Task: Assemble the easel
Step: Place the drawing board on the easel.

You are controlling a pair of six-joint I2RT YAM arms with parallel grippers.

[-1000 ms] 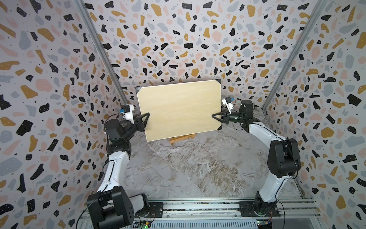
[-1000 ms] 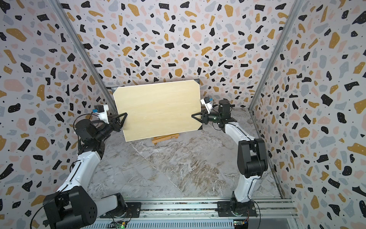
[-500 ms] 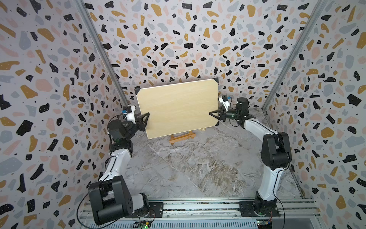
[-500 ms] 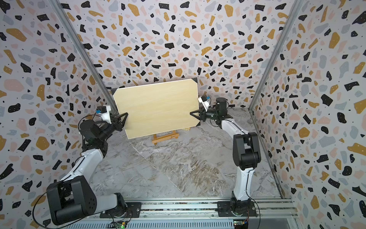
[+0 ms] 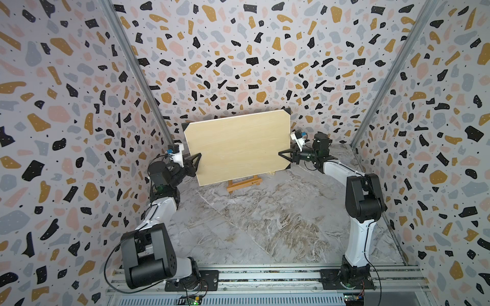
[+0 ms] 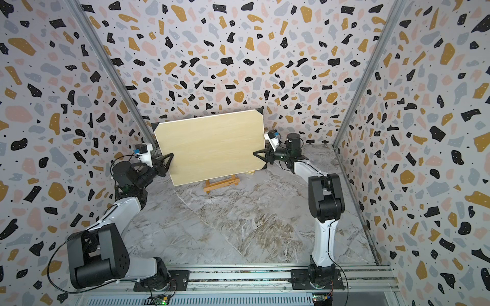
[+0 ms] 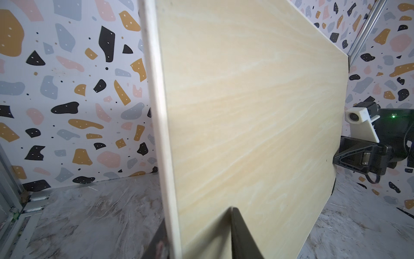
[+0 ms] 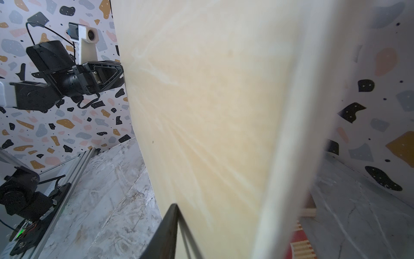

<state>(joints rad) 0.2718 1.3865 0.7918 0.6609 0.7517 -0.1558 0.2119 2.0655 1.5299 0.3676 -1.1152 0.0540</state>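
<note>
The easel (image 5: 244,182) is seen on the bench (image 5: 265,225), partly hidden under the lower edge of the pale board (image 5: 236,148). The board's short edges are clamped by the left end effector (image 5: 198,159) and the right end effector (image 5: 283,155); the easel lies below, roughly midway between them.

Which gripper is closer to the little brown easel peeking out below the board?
Right. The right gripper grips the board at its edge, close above the easel; the left gripper grips the opposite edge, farther off.
</note>
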